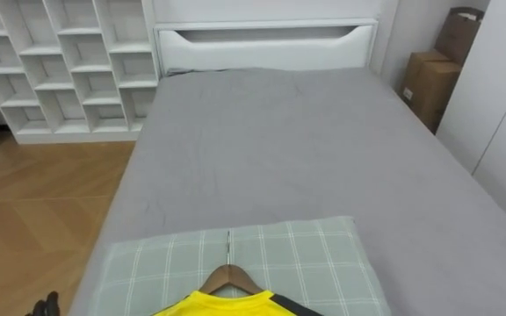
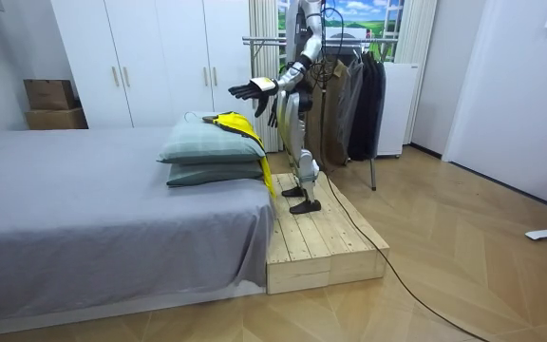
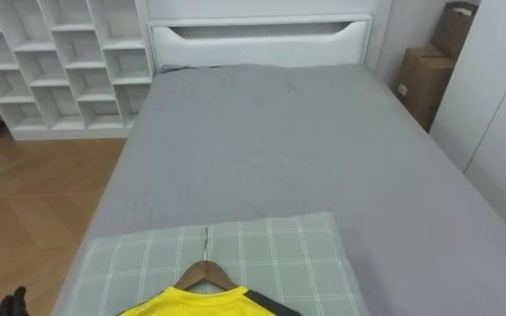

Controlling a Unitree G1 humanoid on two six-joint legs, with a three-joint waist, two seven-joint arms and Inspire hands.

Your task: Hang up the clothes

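The grey bed carries two stacked green checked pillows at its near end.

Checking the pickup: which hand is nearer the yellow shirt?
Left. The left hand hovers open beside the yellow shirt; the right hand hangs back by the robot's waist.

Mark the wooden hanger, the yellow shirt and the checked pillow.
wooden hanger (image 1: pixel 229 275), left eye view, on its wooden neck below the hook.
yellow shirt (image 1: pixel 216 306), left eye view, on the fabric below the hanger.
checked pillow (image 1: pixel 310 254), left eye view, on its bare top.
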